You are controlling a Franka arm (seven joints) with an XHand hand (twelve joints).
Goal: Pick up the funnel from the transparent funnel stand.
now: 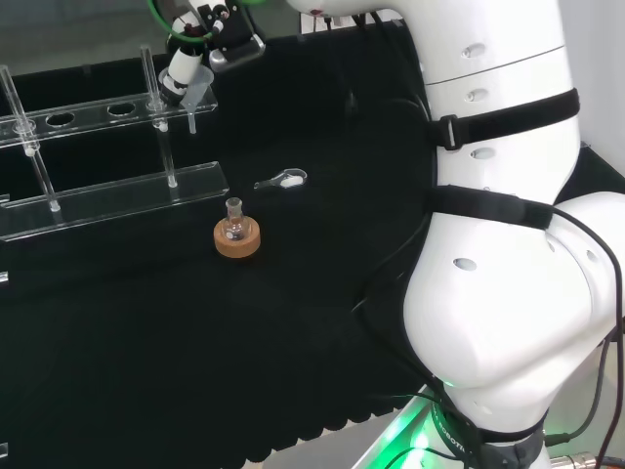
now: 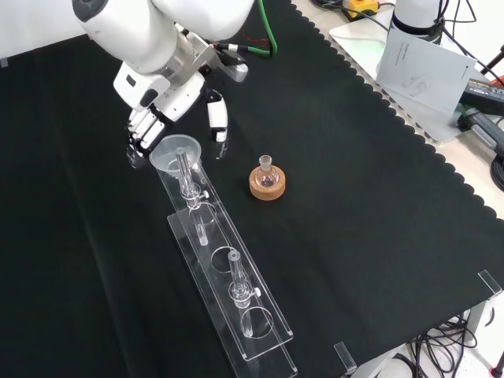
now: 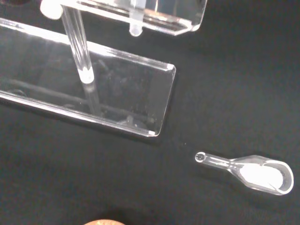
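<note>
Front view: funnel seated in clear stand, looks empty; hand just behind, fingers relaxed, holding nothing; small flask on cork ring, contents unclear.

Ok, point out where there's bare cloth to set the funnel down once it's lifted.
Front view: the widest bare cloth lies right of the funnel stand, below the cork ring with its small flask. The cloth left of the stand is bare too. It is crowded at the stand's far end, where the hand, funnel and glass scoop sit close.
</note>
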